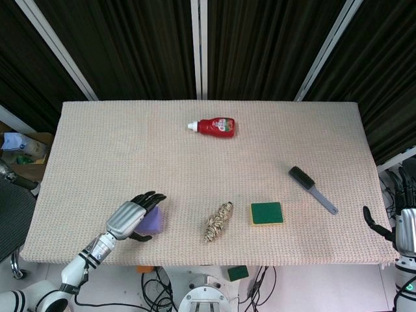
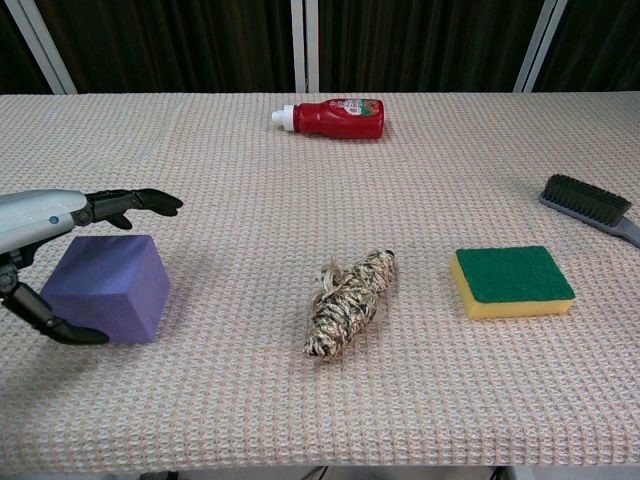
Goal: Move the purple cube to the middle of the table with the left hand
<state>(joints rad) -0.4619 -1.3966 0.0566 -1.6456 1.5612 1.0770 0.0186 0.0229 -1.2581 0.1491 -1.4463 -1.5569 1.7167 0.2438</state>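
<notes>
On table [image 1: 117,143]: purple cube [image 2: 105,288], bottle [image 1: 213,127].

Table [image 1: 97,143] covered with a beige woven cloth. Red bottle [image 1: 216,127] with white cap, lying on its side near the far edge, cap pointing left in the head view. Bundle of twine [image 1: 218,221], possibly jute, lying near the front edge at centre. Sponge [image 1: 267,213], green face up over a yellow layer, just right of the bundle and apart from it. Black-bristled brush [image 1: 312,189] with grey handle, lying diagonally further right, bristle end toward the far side.
</notes>
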